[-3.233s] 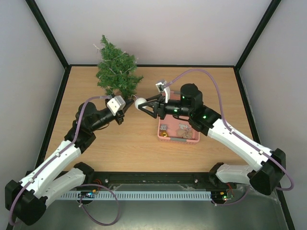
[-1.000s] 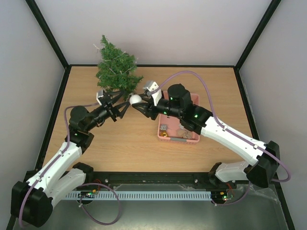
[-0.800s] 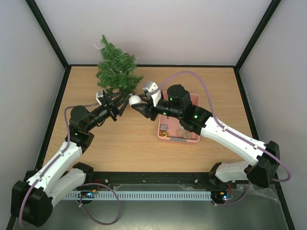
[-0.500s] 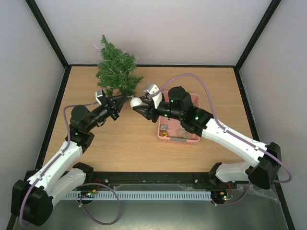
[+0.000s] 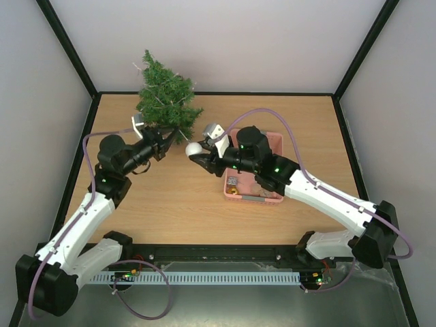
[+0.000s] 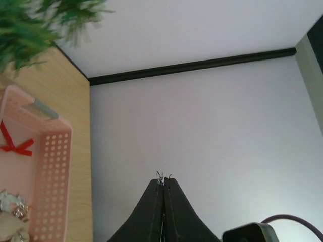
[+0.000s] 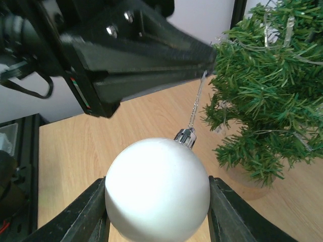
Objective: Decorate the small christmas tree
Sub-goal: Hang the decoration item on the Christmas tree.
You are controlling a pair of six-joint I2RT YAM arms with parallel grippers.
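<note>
The small christmas tree (image 5: pixel 165 99) stands at the table's back left, dark green and bristly; its branches (image 7: pixel 272 91) fill the right of the right wrist view. A white ball ornament (image 7: pixel 157 186) sits between my right gripper's (image 7: pixel 157 204) black fingers (image 7: pixel 88 214), and this gripper (image 5: pixel 195 152) is shut on it just right of the tree's foot. From the ball's silver cap (image 7: pixel 185 137) a thin silver string (image 7: pixel 197 103) runs up to my left gripper (image 7: pixel 209 58). My left gripper (image 6: pixel 163 178) is shut, with the string's end pinched at its tips.
A pink plastic basket (image 5: pixel 272 143) lies right of the ball under my right arm, holding small ornaments and a red bow (image 6: pixel 12 144). The tree's round base (image 7: pixel 247 184) rests on the wood close behind the ball. Pale walls enclose the table on three sides.
My left gripper went from open to shut on the ball's string and shifted back toward the tree. The right gripper, still holding the ball, moved slightly nearer.
</note>
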